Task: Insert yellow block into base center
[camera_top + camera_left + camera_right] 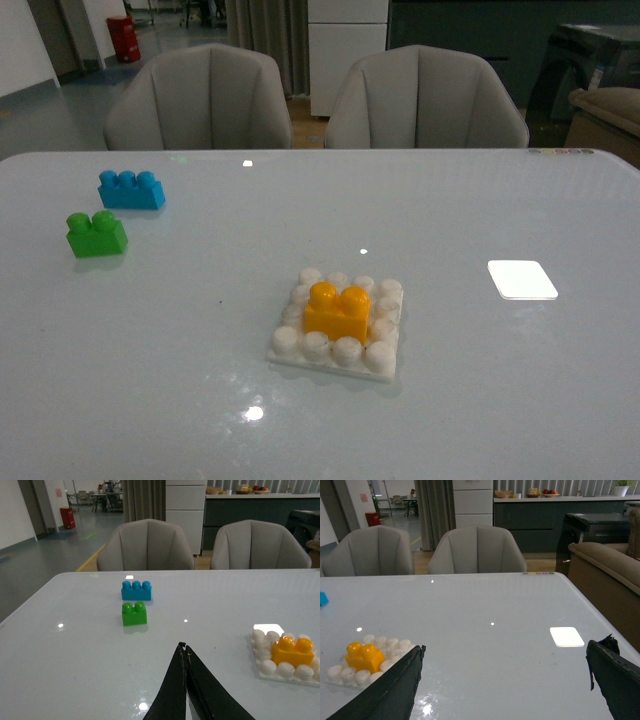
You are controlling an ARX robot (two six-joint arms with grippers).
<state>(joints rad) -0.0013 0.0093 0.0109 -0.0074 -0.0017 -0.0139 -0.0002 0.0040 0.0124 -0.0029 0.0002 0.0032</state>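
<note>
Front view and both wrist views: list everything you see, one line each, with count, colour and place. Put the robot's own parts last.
yellow block: 1, yellow-orange, seated on the base's middle studs.
base: 1, white, on the table near its centre.
green brick: 1, green, two studs, table's left side.
blue brick: 1, blue, three studs, just behind the green one.
white patch: 1, bright white, flat, table's right side.
table: 1, glossy pale grey.
chairs: 2, beige, behind the table.
left gripper: 1, black, shut, empty, above the table.
right gripper: 1, black, open wide, empty.
</note>
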